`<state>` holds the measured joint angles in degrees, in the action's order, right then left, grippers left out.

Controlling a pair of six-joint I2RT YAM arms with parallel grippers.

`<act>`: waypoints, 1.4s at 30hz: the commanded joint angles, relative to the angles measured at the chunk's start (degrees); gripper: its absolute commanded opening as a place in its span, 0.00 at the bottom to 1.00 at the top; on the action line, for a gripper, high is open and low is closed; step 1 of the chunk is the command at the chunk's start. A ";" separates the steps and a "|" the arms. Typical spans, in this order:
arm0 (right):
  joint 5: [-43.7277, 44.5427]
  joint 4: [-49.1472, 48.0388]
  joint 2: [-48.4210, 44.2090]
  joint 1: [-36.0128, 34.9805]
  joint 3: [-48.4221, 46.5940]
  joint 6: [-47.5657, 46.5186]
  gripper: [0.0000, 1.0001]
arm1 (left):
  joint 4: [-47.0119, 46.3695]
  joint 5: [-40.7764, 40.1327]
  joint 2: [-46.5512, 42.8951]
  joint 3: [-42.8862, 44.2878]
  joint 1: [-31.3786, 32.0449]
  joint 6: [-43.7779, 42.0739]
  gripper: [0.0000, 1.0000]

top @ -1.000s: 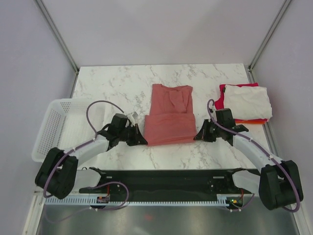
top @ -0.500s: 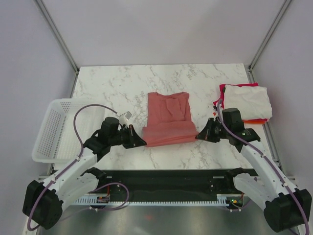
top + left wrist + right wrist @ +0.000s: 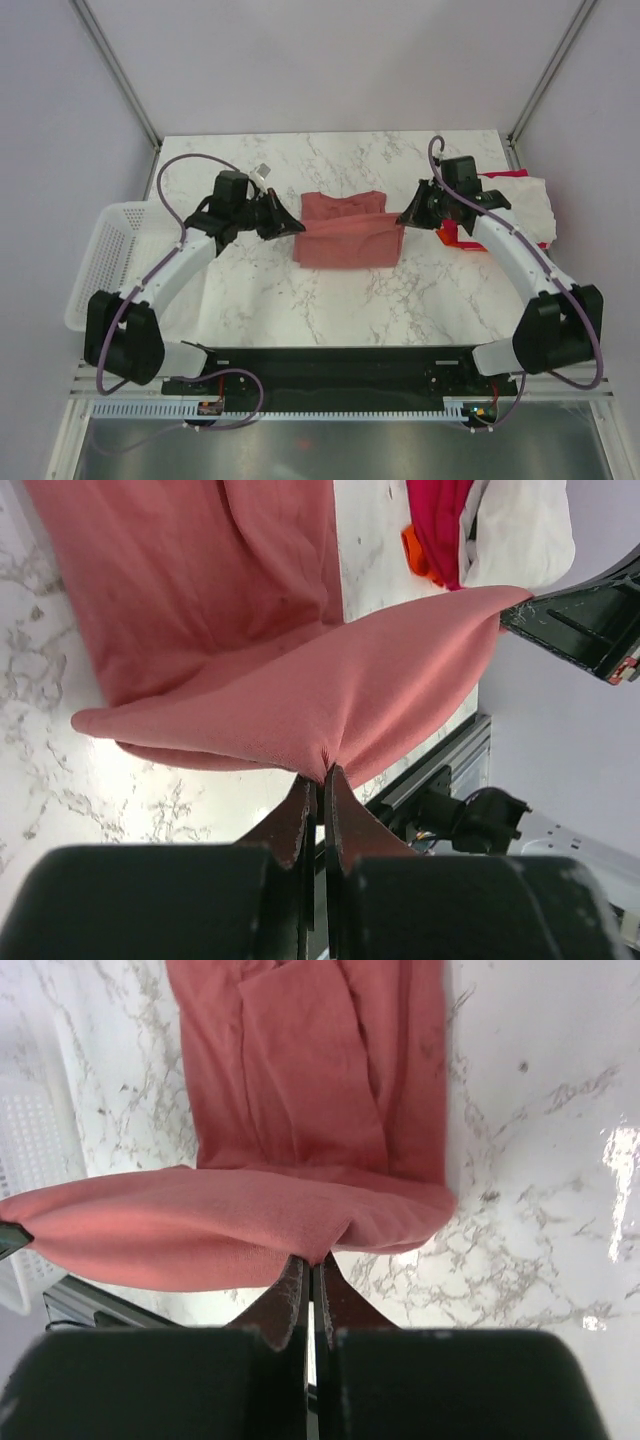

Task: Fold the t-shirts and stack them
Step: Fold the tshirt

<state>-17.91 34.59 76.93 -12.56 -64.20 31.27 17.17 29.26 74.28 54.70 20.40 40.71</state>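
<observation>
The salmon-red t-shirt lies partly folded at the table's middle. Its near hem is lifted and carried over its far half. My left gripper is shut on the hem's left corner; in the left wrist view the gripper pinches the cloth. My right gripper is shut on the right corner; in the right wrist view the gripper pinches the cloth. A stack with a cream-white shirt on magenta and orange ones lies at the right, also in the left wrist view.
A white mesh basket stands at the table's left edge, partly in the right wrist view. The marble table ends in a black rail at the near edge. Metal frame posts rise at both far corners.
Both grippers have lifted the shirt's near hem and carried it away from the bases, over the shirt's far half. The arms have stretched out toward the far side.
</observation>
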 commanded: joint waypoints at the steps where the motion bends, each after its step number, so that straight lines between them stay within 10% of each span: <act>1: 1.74 -4.09 6.11 1.83 -7.92 -0.33 0.00 | -2.84 3.52 6.38 7.59 -3.26 0.95 0.02; 10: -1.41 -9.70 33.70 5.35 -30.16 0.98 0.01 | -3.28 8.18 39.33 34.30 -9.33 2.53 0.02; 11: -2.12 -11.28 35.99 5.52 -31.58 1.51 0.23 | -3.28 10.01 43.63 37.90 -9.59 2.71 0.02; 14: -1.07 -13.58 44.60 5.44 -37.04 2.40 0.84 | 0.14 15.11 56.83 52.59 -10.03 3.06 0.63; 16: -1.25 -15.42 45.24 5.52 -36.87 1.61 0.88 | 0.50 13.91 57.38 54.11 -9.94 1.92 0.99; 30: 0.86 -18.95 42.77 5.17 -24.56 -5.69 0.88 | 0.15 -4.20 44.90 35.84 -8.54 -7.05 1.00; 42: -0.20 -15.26 52.89 2.45 -31.41 -7.71 0.79 | 3.57 -3.33 53.86 40.92 -6.70 -6.08 0.91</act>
<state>-17.96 16.75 126.78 -8.47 -93.97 25.41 18.57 26.94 126.34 92.75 12.32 36.47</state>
